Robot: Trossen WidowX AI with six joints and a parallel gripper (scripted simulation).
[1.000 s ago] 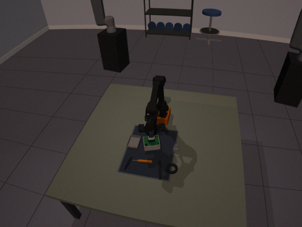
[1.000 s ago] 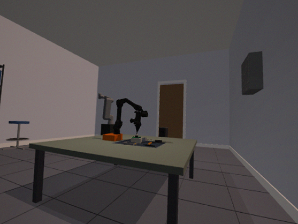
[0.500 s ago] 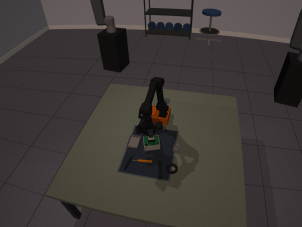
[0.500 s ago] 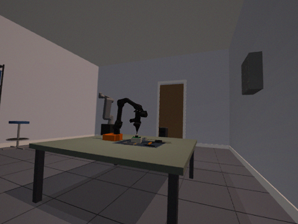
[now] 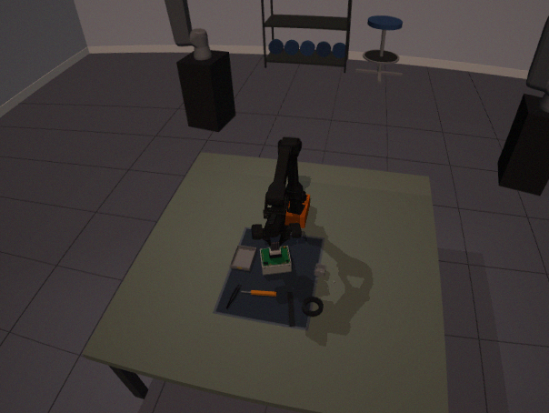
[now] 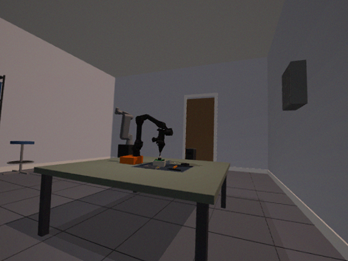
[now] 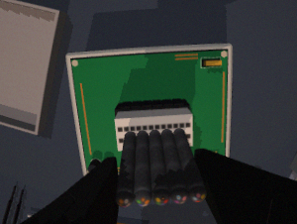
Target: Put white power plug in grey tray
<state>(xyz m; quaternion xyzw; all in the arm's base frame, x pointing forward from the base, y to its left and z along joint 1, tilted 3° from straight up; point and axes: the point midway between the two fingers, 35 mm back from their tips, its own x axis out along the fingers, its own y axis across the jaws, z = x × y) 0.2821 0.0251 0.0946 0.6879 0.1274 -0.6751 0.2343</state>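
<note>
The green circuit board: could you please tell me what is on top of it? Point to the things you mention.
A white plug (image 5: 274,250) (image 7: 154,122) with dark wires stands on it, beside small parts. The gripper (image 7: 155,163) hides its near edge in the wrist view.
</note>
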